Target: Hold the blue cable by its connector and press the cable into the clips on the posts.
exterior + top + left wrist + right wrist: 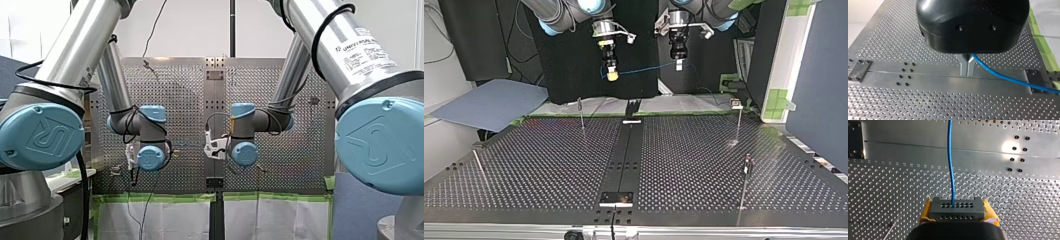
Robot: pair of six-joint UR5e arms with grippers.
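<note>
— Blue cable (950, 157), where is it?
— Strung in the air between my two arms, well above the table (549, 165).
— Your jaws?
— My right jaws clamp its grey connector (957, 208) between yellow pads (926, 212); my left jaws are pinched shut on the cable itself.

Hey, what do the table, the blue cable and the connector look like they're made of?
The table looks like bare metal, probably aluminium, brushed and shiny, with glare spots. The blue cable has a smooth, plastic-looking jacket and bends softly. The connector is matte dark grey, likely moulded plastic, with rows of round holes.
</note>
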